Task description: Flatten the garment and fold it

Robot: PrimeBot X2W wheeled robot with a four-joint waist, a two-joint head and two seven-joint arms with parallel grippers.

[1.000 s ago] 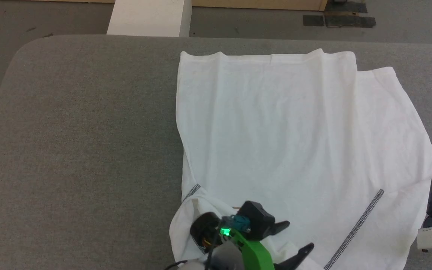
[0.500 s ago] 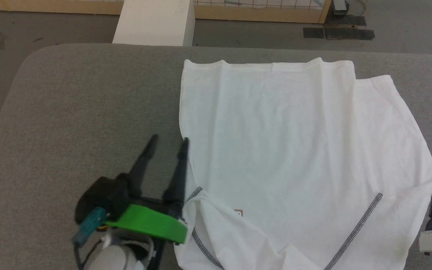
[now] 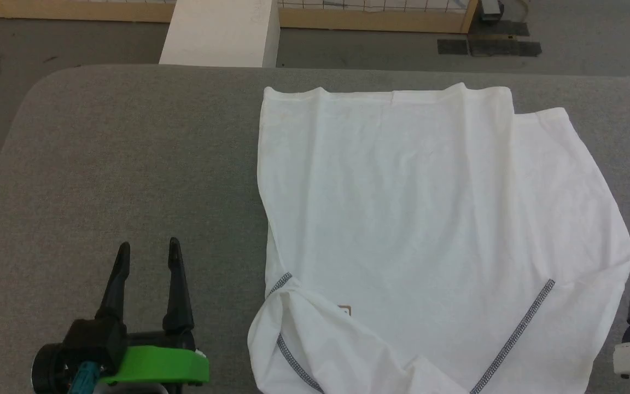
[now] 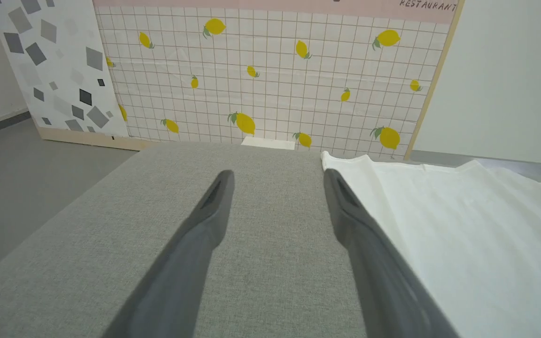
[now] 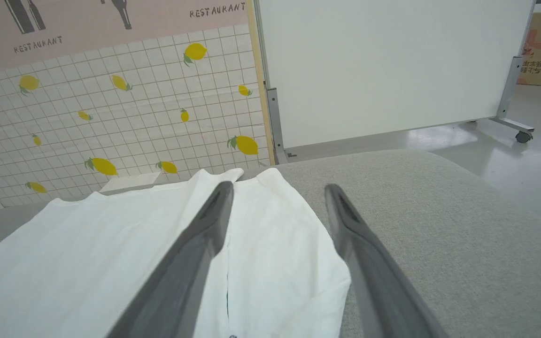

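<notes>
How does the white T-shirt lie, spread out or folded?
Mostly spread, not folded: the garment lies open on the grey table, with its near left corner turned over, showing dark stitching.

The garment [image 3: 402, 208] was white with dark grey stitched seams, to the right of the left gripper [image 3: 148, 244], whose fingers [image 3: 175, 290] were black above a bright green mount [image 3: 156, 369]. The table [image 3: 129, 153] beneath was speckled mid-grey fabric. Ahead of the gripper, a wall panel [image 4: 270, 70] showed a white tile grid dotted with yellow lemons.
</notes>
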